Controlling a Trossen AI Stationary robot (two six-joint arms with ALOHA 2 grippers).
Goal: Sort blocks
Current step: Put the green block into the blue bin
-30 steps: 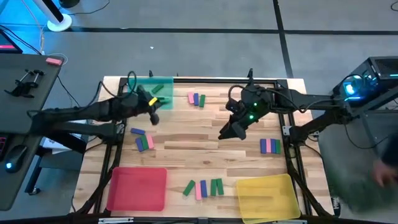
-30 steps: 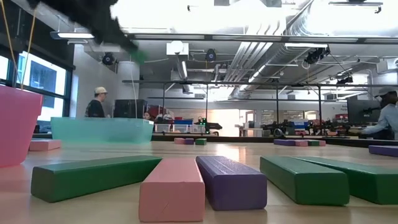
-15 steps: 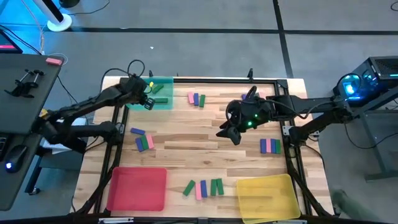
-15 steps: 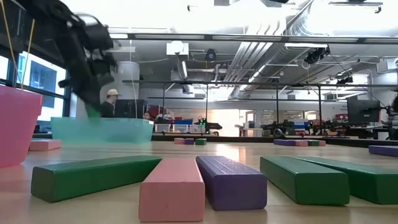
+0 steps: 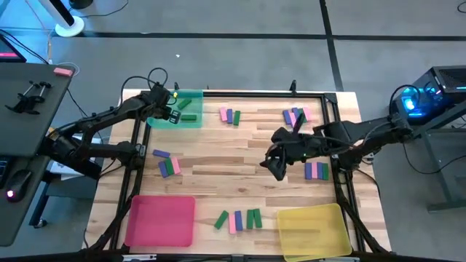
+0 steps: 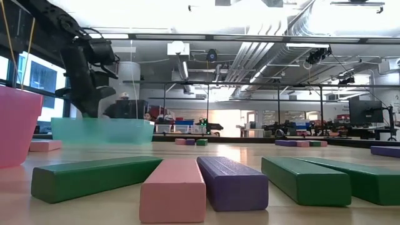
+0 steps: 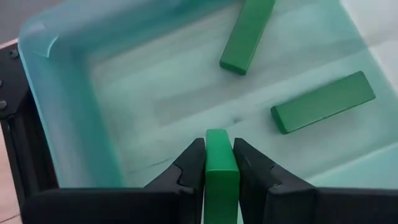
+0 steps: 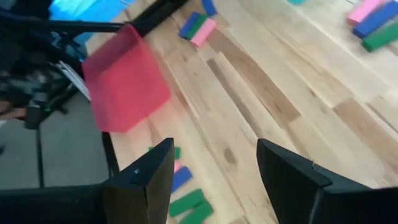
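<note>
Over the green tray (image 5: 191, 96) at the bench's (image 5: 218, 175) far left corner, the left claw (image 7: 219, 163) hangs with a green block (image 7: 220, 171) pinched narrowly between its fingers (image 7: 188, 167), the block's free end pointing down into the tray. Just ahead of that claw, two more green blocks (image 7: 321, 102) already lie flat on the tray floor, apart from each other, with a bare patch of floor directly beneath the held one. The step in hand looks like the drop, and doing it well probably means letting go only while the block sits inside the tray walls, low enough that it does not bounce out or land across the blocks already there. Between the two claws, loose clusters of green, pink and blue blocks (image 5: 231, 115) wait on the wood, so much sorting seems left. Further right, the right claw (image 5: 277, 166) hovers over mid-bench with its fingers (image 8: 148, 174) half open and nothing between them; a pink, blue and green cluster (image 5: 315, 170) lies just to its outer side, near the yellow tray (image 5: 314, 231), and the red tray (image 8: 124, 78) shows well ahead of it.
</note>
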